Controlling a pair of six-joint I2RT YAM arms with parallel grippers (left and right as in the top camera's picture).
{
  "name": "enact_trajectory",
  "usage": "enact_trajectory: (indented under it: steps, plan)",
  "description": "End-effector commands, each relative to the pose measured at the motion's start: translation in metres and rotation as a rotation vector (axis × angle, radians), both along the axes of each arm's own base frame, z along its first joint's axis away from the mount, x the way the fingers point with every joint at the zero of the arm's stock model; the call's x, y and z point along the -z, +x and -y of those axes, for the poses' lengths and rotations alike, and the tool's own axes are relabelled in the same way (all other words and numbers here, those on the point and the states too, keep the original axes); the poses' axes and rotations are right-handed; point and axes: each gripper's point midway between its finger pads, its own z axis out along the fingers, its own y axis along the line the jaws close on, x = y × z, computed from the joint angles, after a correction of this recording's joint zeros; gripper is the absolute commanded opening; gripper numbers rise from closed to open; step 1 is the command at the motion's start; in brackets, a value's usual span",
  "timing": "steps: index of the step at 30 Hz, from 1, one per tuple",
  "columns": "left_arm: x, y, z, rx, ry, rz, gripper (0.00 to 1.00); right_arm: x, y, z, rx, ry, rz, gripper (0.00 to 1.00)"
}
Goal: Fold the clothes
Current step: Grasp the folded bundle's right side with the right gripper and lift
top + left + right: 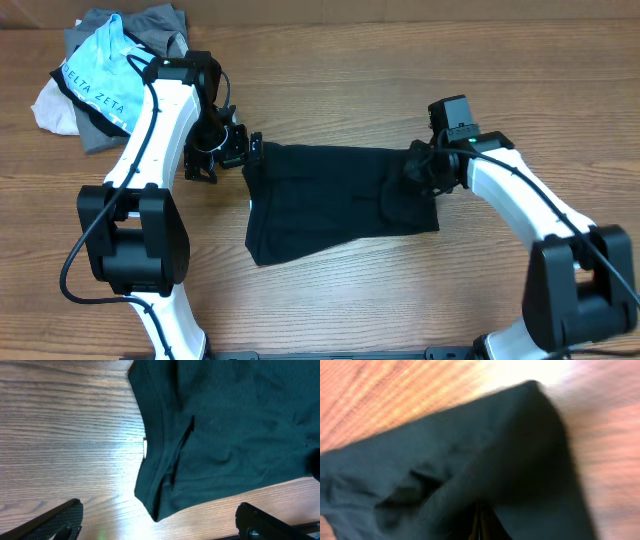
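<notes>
The clothes, a black T-shirt (330, 200), lie partly folded across the middle of the wooden table. My left gripper (248, 150) hovers at the shirt's left edge, open. In the left wrist view its two fingertips (65, 516) stand wide apart, with the shirt's hemmed corner (155, 505) between them and untouched. My right gripper (418, 165) sits at the shirt's right edge and is shut on a fold of the fabric. The right wrist view is blurred; dark cloth (470, 460) bunches round the closed fingers and hides them.
A heap of other garments lies at the back left: a light blue shirt lettered "DELTA ZETA" (100, 85), grey cloth (150, 28) and white cloth (52, 108). Bare wooden tabletop (330, 300) surrounds the black shirt.
</notes>
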Motion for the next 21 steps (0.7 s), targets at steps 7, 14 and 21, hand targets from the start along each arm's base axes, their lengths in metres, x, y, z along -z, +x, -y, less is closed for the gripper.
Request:
enact_trajectory:
  steps: [7,14,21]
  plan:
    - [-0.01,0.002,0.005,-0.003,-0.012,0.025,1.0,0.016,0.017,-0.046,-0.074,0.14,0.041,0.04]
    - [-0.01,-0.001,0.005,-0.002,-0.011,0.014,1.0,-0.004,0.012,-0.03,-0.046,0.125,-0.009,0.04]
    - [-0.01,0.0,0.005,-0.002,-0.012,0.018,1.0,-0.04,-0.017,-0.022,-0.162,0.094,-0.029,0.04]
